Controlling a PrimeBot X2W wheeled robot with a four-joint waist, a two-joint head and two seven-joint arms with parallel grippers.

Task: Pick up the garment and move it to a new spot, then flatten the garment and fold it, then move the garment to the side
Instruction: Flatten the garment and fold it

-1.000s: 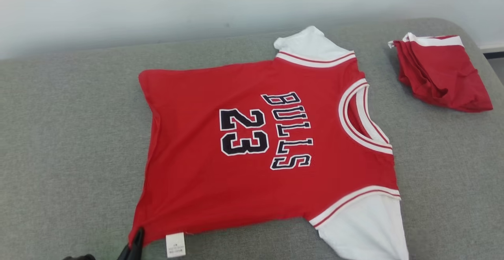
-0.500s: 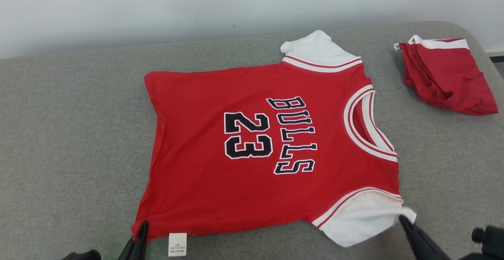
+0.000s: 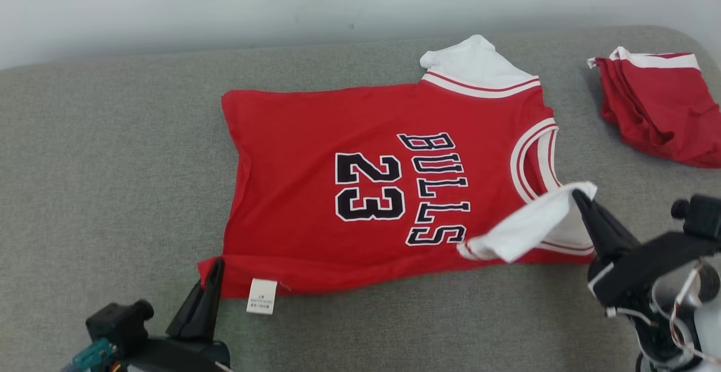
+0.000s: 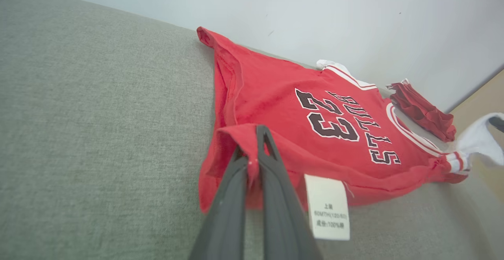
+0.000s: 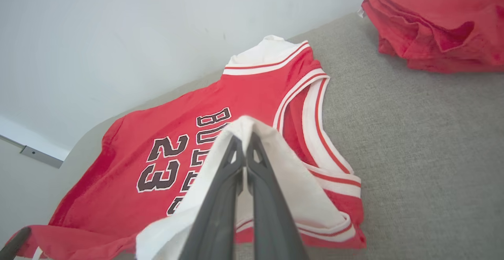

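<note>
Red jersey (image 3: 366,135) lies face up in the middle of the grey fabric surface (image 3: 112,163), mostly flat. The "BULLS 23" print is turned sideways, with the neck opening to the right and the hem to the left.

Left gripper (image 3: 216,265) is at the near-left, its fingers pinched together on the near hem corner (image 4: 236,134). That corner is raised a bit and folded over. The white label (image 3: 262,296) hangs from the near edge just right of this gripper.

Right gripper (image 3: 577,194) is at the right, clamped on the near white sleeve (image 3: 524,225). The sleeve is lifted off the surface and pulled over the red body, next to the neck opening; the right wrist view shows its fingers closed with white cloth draped around them.

The far white sleeve (image 3: 473,62) lies flat toward the wall (image 3: 225,5).

A folded red piece (image 3: 659,107) with white trim sits far right, well apart from the jersey.
</note>
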